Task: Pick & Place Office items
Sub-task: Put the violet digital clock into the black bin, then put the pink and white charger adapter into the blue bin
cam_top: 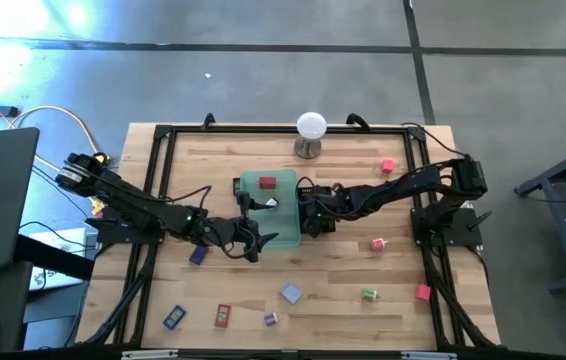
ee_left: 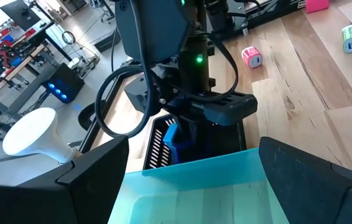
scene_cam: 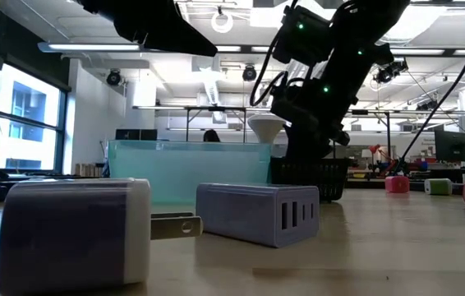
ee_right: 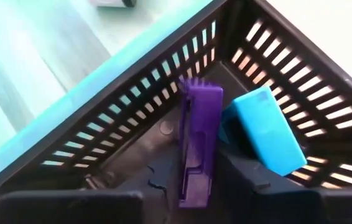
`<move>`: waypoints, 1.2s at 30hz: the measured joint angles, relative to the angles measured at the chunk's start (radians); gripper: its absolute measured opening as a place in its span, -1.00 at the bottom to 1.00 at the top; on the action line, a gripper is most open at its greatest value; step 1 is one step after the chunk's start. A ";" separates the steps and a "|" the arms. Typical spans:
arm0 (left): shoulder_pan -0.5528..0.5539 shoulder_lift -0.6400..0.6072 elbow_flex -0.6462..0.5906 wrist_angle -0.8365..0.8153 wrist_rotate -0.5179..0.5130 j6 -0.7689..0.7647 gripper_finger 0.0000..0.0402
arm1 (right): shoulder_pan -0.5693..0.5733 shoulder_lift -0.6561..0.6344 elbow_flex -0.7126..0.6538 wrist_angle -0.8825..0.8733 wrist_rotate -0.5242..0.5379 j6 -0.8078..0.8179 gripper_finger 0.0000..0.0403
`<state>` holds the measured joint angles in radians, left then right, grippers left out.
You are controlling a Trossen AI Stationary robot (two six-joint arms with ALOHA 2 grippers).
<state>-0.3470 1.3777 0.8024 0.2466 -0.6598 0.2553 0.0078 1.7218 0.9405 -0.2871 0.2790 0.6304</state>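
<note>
My right gripper (cam_top: pixel 308 218) reaches down into the black mesh tray (ee_right: pixel 101 124). It is open, with its fingers on either side of a purple piece (ee_right: pixel 198 134) that lies on the tray floor. A blue block (ee_right: pixel 266 130) lies beside the piece in the tray's corner. My left gripper (cam_top: pixel 248 243) is open and empty at the near left corner of the translucent green tray (cam_top: pixel 285 238); in the left wrist view (ee_left: pixel 194 186) it hangs over that tray's rim. A red item (cam_top: pixel 267 183) lies in the green tray.
Loose items lie on the wooden table: pink ones (cam_top: pixel 388 165) (cam_top: pixel 376 243), a green one (cam_top: pixel 369 294), a red one (cam_top: pixel 223 315), a blue one (cam_top: pixel 173 318) and purple ones (cam_top: pixel 198 254) (cam_top: pixel 271 318). The white ball on its stand (cam_top: pixel 310 130) is at the far edge.
</note>
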 joint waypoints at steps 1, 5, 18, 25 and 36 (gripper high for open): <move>0.000 0.000 0.000 0.000 0.000 0.000 0.75 | 0.000 0.000 0.000 0.000 0.000 -0.001 -0.53; 0.000 0.000 0.000 0.000 0.000 -0.002 0.75 | 0.005 0.000 0.000 0.002 -0.010 -0.030 -0.40; 0.000 0.000 0.000 -0.007 0.018 -0.002 0.75 | 0.043 -0.107 0.000 0.006 -0.019 -0.092 -0.40; 0.000 0.000 0.000 -0.035 0.018 -0.020 0.75 | 0.116 -0.243 0.000 -0.077 -0.025 -0.190 -0.41; 0.000 0.000 0.000 -0.068 0.018 -0.021 0.75 | 0.238 -0.349 0.001 -0.116 -0.024 -0.234 -0.41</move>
<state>-0.3470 1.3781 0.8024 0.1791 -0.6418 0.2338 0.2454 1.3730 0.9420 -0.4026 0.2549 0.3962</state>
